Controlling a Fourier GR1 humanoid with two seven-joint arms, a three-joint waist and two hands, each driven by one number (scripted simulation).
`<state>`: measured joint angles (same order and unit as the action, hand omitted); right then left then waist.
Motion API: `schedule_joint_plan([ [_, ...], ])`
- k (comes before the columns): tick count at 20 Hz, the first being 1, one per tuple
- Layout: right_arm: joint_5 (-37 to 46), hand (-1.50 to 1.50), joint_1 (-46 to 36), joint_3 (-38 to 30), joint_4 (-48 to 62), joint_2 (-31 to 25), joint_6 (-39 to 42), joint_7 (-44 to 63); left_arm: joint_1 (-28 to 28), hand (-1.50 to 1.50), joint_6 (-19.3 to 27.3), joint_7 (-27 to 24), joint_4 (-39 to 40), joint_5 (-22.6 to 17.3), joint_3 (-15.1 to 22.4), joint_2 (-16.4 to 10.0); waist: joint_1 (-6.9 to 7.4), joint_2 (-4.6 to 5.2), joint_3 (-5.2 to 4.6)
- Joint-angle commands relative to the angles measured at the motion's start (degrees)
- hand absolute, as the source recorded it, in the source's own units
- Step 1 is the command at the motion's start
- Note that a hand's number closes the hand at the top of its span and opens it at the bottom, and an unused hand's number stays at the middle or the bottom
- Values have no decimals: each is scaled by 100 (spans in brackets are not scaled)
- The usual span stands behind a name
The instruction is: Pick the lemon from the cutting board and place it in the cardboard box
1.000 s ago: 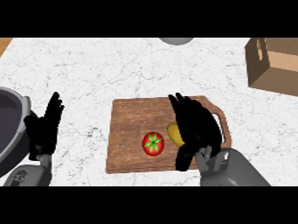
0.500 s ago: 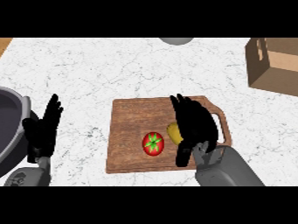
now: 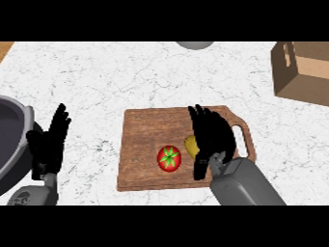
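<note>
- The small yellow lemon (image 3: 190,144) lies on the brown wooden cutting board (image 3: 153,130), just beside a red tomato (image 3: 169,158). It is mostly hidden, so its long axis cannot be told.
- The black right hand (image 3: 213,137) covers it, fingers straight.
- The black left hand (image 3: 50,140) rests open at the left.

Both hands matte black: right hand (image 3: 214,139), left hand (image 3: 49,142). The fingers (image 3: 204,119) are slender and tapered. right forearm (image 3: 247,187): grey, boxy, flat-faced shell. left forearm (image 3: 32,195): grey, rounded wrist housing with darker mottling.
</note>
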<state>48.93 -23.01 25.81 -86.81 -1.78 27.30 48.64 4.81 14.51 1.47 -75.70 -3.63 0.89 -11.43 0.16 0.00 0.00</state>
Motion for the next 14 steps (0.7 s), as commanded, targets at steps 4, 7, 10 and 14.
schedule_joint_plan([
  [4,373,-150,330,-86,126,111,-35,-375,67,0,-127,18,5,185,-186,74,-10,-2,0],
  [7,319,150,-339,-209,1115,117,-672,-1331,26,0,-196,-155,191,89,-157,123,39,14,1],
  [10,760,150,-72,73,511,46,-799,-1213,46,0,-108,-116,79,187,-213,116,2,-1,0],
  [14,920,150,-141,78,773,174,-1033,-1315,-316,0,-243,-308,-63,165,-245,175,16,-3,0],
])
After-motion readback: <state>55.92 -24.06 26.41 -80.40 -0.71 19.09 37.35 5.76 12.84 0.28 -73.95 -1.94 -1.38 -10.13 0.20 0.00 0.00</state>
